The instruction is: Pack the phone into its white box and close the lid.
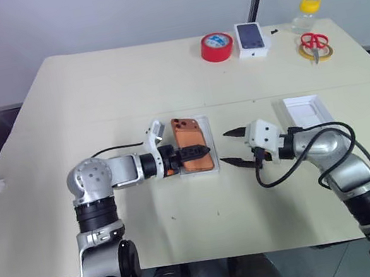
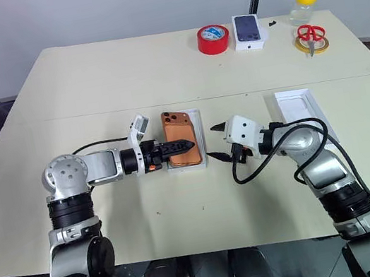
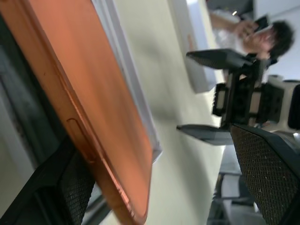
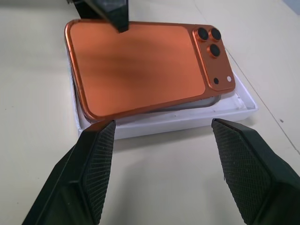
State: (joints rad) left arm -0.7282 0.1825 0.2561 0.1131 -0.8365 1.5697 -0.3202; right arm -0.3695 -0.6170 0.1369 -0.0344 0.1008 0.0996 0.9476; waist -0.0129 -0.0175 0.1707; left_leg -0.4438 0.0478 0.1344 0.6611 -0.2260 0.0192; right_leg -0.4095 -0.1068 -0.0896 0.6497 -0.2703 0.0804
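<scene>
Table (image 1: 90, 90): large, pale cream top, bearing all items.

Right gripper (image 1: 235, 147): on the near right, just beside the box's right wall, pointing left at it; black fingers spread wide, nothing between them.

Left gripper (image 1: 198, 150): reaching in from the left over the phone's near half; fingers parted, one above the orange back, one at the left edge; whether they press the phone cannot be told.

Lid (image 1: 304, 112): white, lying open-face-up well to the right of the box, behind the right arm.

White box (image 4: 187, 119): shallow, at table centre, long axis running away from the robot.

Phone (image 1: 194, 151): orange, back up, lying on the white box, not fully seated; its left long edge stands above the wall. Long axis matches the box; camera cluster at the far end.

Far edge: red tape roll (image 1: 217, 46), small phone-picture box (image 1: 251, 38), scissors (image 1: 311, 43), yellow-capped bottle (image 1: 307, 11).
</scene>
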